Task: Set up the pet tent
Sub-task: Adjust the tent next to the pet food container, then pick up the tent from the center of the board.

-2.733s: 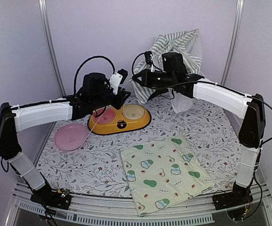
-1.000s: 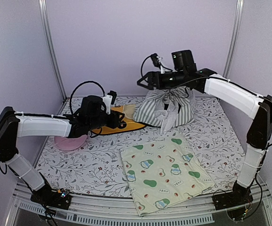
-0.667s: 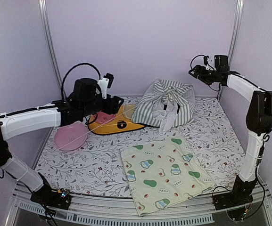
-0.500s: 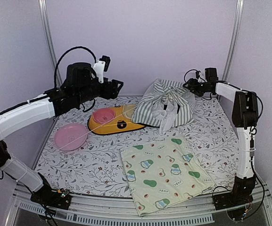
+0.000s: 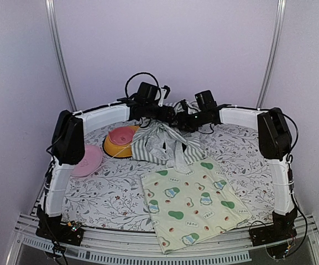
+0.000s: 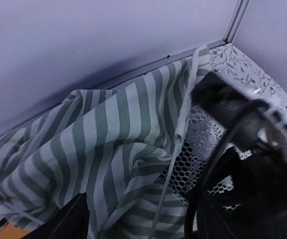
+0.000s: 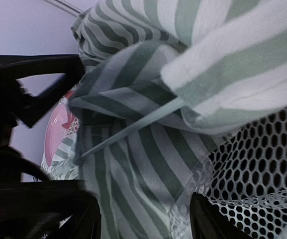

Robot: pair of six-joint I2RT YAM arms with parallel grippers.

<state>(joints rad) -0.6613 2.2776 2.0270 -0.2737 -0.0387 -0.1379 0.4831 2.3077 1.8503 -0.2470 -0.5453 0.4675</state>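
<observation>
The pet tent [image 5: 148,144] is striped sage-green and white; the mat [image 5: 195,201] is printed with green avocados on pale yellow.

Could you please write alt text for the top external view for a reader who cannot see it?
The left gripper and right gripper meet at the slumped striped pet tent at the back of the floral table. An orange bowl and pink plate lie to its left, an avocado-print mat in front.

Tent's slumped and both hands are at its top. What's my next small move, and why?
Probably close the left hand on the striped fabric before lifting: the pet tent lies collapsed, and its cloth sits between that hand's spread fingers.
</observation>
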